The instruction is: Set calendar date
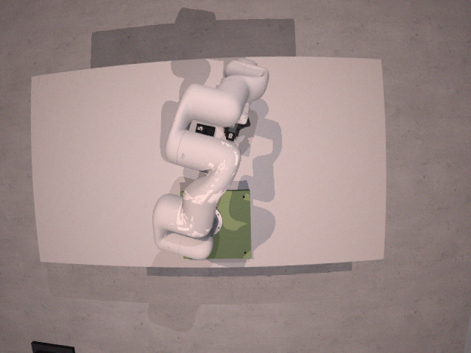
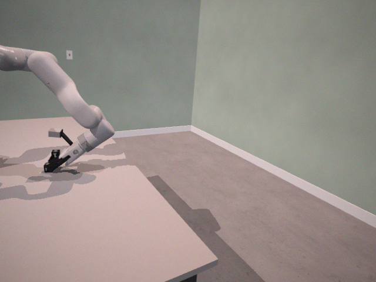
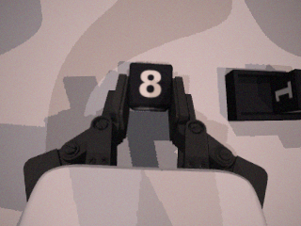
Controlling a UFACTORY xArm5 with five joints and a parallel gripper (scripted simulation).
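A small black cube (image 3: 150, 83) is being pinched between the two dark fingers of the gripper (image 3: 150, 97). A white 8 is being shown on the face toward the wrist camera. In the side view the cube is being held low, close to the table (image 2: 100, 224); whether it is touching cannot be told.

The black tray (image 3: 262, 93) is lying on the table, near the cube and off to one side in the wrist view. A white mark is showing on it, but it cannot be read. In the top view a black face with a white 5 (image 1: 200, 129) is being seen beside the arm; it looks like the other cube.

The step in hand seems to be the turning of this cube, because 8 is not wanted. Next, a 0 or a 7 probably has to be found on another face, and the cube has to be set flat in the tray.

The cube is looking hard and smooth, with sharp corners. The table is pale and flat. The arm is white, round and shiny.
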